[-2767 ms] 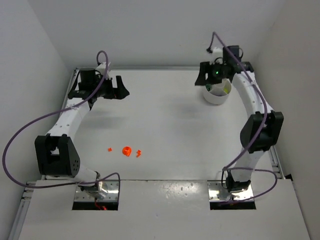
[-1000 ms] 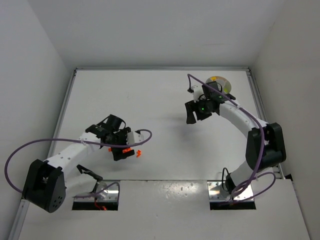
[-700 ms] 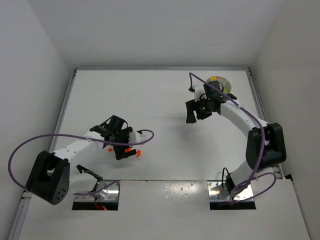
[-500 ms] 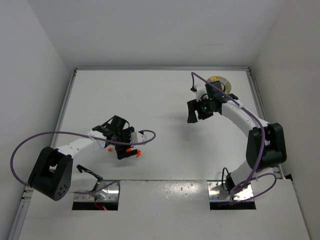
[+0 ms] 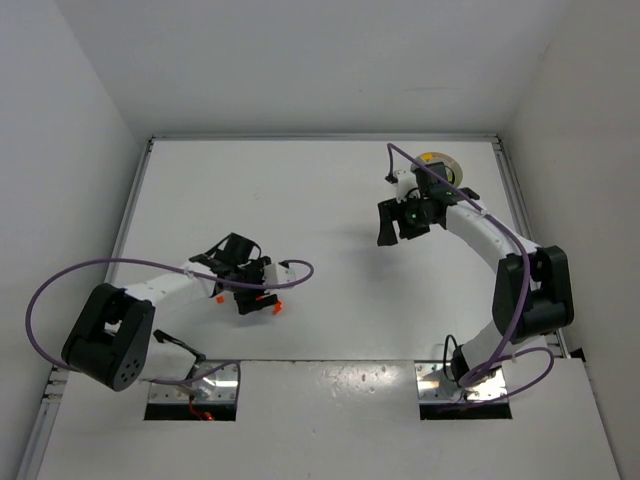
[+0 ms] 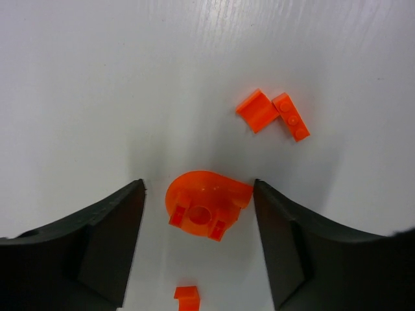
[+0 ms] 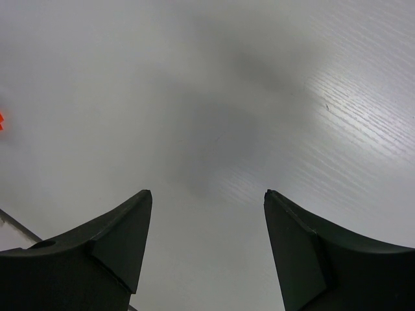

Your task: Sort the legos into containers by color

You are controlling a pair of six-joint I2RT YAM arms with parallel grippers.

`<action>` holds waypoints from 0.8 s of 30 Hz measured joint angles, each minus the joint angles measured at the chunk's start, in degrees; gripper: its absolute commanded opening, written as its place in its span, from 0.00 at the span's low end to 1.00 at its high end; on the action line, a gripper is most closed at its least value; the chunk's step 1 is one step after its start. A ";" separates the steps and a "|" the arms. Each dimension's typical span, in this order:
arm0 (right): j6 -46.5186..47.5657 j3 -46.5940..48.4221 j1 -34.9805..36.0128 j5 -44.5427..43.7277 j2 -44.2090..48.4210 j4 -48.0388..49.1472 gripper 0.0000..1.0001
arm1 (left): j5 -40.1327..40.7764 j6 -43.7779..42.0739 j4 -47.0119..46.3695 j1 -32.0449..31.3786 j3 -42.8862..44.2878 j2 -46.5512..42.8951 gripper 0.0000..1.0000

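Several orange-red legos lie near the table's front left. The round one (image 6: 206, 206) sits between the fingers of my left gripper (image 6: 198, 188), which is open low over it; the right finger looks to touch its edge and the left finger stands apart. Two small bricks (image 6: 258, 110) (image 6: 291, 116) lie just beyond, and a tiny bit (image 6: 187, 298) lies closer in. From above, the left gripper (image 5: 250, 290) covers most of the round one. The white dish of containers (image 5: 452, 166) stands at the back right, partly hidden by the right arm. My right gripper (image 5: 398, 222) hangs open over bare table (image 7: 207, 194).
A purple cable (image 5: 295, 268) loops off the left wrist just beside the orange pieces. White walls close in the table on the left, back and right. Two mounting plates (image 5: 192, 385) sit at the near edge.
The left gripper has settled lower over the round orange lego and its jaws have narrowed. The right gripper has moved down and toward the front, staying open.
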State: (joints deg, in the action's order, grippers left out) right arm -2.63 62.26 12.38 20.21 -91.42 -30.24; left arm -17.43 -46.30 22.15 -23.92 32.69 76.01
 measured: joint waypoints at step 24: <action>-0.02 0.00 -0.31 1.11 -0.02 0.02 0.71 | -0.76 -3.04 -1.81 3.91 -1.68 -1.64 0.80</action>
State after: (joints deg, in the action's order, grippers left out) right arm -2.66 62.26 12.08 21.32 -91.44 -30.22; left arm -18.20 -49.34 20.34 -20.01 31.00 74.37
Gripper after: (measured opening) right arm 0.703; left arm 0.811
